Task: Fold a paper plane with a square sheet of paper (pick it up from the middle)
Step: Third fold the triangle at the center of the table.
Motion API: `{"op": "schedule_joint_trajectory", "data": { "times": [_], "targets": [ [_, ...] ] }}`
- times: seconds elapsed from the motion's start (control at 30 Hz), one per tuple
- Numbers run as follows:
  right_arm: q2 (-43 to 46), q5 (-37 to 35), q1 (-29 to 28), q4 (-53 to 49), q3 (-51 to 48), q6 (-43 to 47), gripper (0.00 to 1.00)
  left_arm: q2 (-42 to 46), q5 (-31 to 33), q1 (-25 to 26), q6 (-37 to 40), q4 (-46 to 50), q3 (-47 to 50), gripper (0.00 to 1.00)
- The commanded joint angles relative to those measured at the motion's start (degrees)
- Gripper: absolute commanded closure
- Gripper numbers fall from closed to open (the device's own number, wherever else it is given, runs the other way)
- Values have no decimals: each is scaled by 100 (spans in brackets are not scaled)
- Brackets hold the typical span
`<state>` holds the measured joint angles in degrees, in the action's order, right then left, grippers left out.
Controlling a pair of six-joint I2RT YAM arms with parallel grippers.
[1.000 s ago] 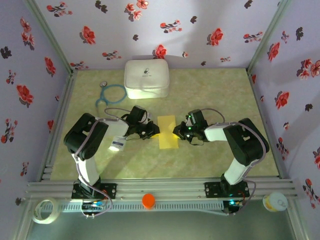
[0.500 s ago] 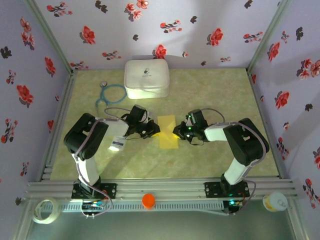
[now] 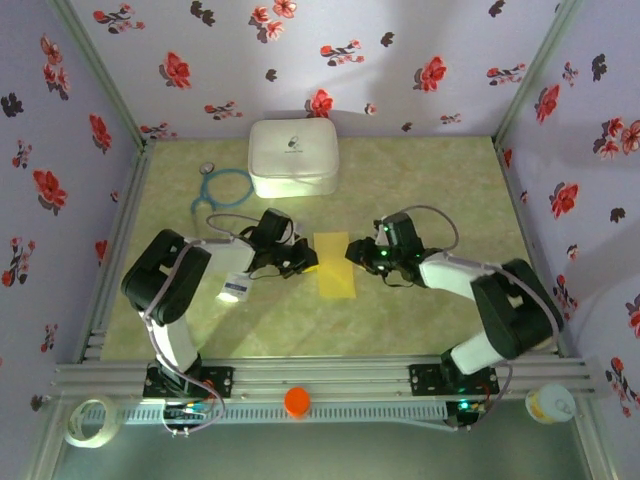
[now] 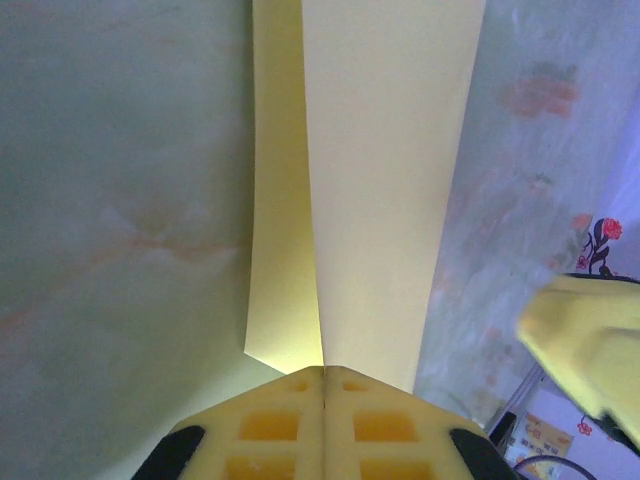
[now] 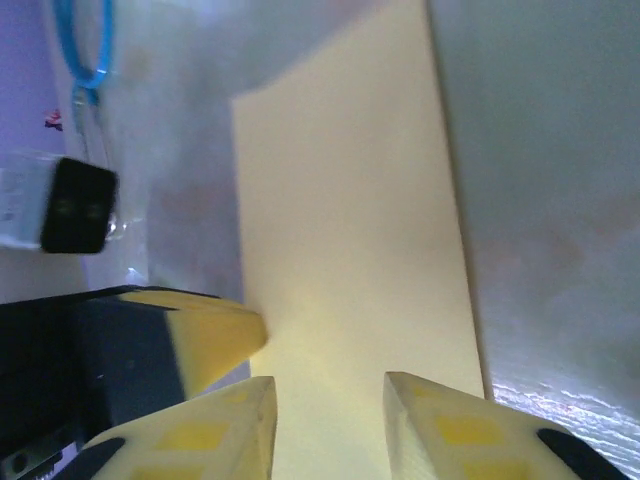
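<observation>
The square sheet of paper (image 3: 335,264) lies mid-table as a narrow yellow rectangle, folded lengthwise. In the left wrist view its two layers (image 4: 385,180) run away from my fingers, the fold line ending at their seam. My left gripper (image 3: 306,262) (image 4: 323,375) is at the sheet's left edge, shut on the paper. My right gripper (image 3: 358,254) (image 5: 328,405) is at the right edge, open, its fingers (image 5: 432,425) apart over the yellow surface (image 5: 350,220). The left gripper's fingertip (image 5: 215,340) shows opposite. The paper plane is out of view.
A white rounded case (image 3: 292,158) stands at the back, with a blue looped cord (image 3: 222,187) to its left. A small white printed packet (image 3: 236,287) lies under the left arm. Flowered walls close in three sides. An orange cap (image 3: 297,401) sits on the front rail.
My right gripper has opened and its arm has risen slightly. My left gripper has closed fully on the paper's edge. The sheet has stayed in place.
</observation>
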<state>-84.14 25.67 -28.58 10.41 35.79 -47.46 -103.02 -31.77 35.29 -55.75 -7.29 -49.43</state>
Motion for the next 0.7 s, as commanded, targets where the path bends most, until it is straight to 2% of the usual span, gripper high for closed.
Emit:
{"op": "schedule_joint_trajectory", "data": {
  "times": [0.0,0.1,0.3,0.37,0.47,0.67],
  "targets": [
    [678,-1138,-585,-431,-185,1453,62,216,-66,-57,-50,408,-5,99],
    [1136,-2300,-1517,-376,-450,2802,60,256,-75,-66,-70,410,-10,99],
    [1016,-3441,-2989,293,-853,4739,54,292,-84,-72,-126,386,-40,99],
    [821,-3785,-3357,419,-854,5103,53,308,-91,-66,-138,378,-41,99],
    [542,-4374,-3710,683,-830,5339,52,335,-84,-66,-157,370,-42,99],
    [33,-5027,-4019,1014,-717,5731,50,354,-84,-65,-177,342,-14,99]
  ]
}}
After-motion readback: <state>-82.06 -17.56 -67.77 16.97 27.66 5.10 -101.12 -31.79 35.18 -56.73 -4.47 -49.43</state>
